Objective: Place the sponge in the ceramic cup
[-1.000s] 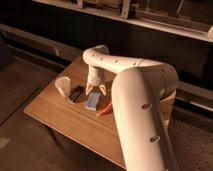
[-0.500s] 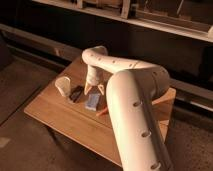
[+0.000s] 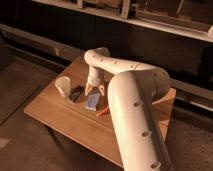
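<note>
The light-blue sponge (image 3: 92, 102) lies flat on the wooden table (image 3: 60, 117), near its middle. My gripper (image 3: 94, 90) hangs just above the sponge's far end, pointing down, open, with one finger on each side and nothing held. The off-white ceramic cup (image 3: 62, 85) stands to the left of the sponge, near the table's left edge, upright with its opening at the top.
A small black flat object (image 3: 76, 93) lies between cup and sponge. An orange-red pointed object (image 3: 102, 111) lies right of the sponge, partly behind my white arm (image 3: 135, 115), which hides the table's right side. Dark shelving runs behind the table.
The gripper has come down a little towards the sponge and stays open. Sponge, cup and the other objects have not moved.
</note>
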Tool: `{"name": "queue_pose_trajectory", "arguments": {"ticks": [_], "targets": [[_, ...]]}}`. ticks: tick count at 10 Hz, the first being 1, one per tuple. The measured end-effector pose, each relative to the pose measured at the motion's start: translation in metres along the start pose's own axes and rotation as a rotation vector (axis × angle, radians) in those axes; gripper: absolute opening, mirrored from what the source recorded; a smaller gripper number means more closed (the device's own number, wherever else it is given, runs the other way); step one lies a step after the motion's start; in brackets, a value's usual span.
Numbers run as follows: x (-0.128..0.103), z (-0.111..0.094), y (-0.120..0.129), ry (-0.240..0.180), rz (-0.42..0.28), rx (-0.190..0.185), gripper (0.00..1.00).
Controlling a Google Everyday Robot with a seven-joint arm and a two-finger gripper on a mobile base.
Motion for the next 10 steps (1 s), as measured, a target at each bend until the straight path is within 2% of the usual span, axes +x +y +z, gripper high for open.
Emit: {"name": "queue_pose_trajectory", "arguments": {"ticks": [2, 6, 7, 9, 10], "targets": [[0.003, 0.004, 0.000, 0.005, 0.002, -0.013, 0.54], [0.008, 0.010, -0.001, 0.007, 0.000, -0.030, 0.10], [0.008, 0.010, -0.002, 0.004, 0.000, -0.030, 0.03], [0.007, -0.003, -0.003, -0.025, 0.016, -0.020, 0.00], [0.007, -0.016, -0.005, -0.050, 0.024, -0.003, 0.00]]}}
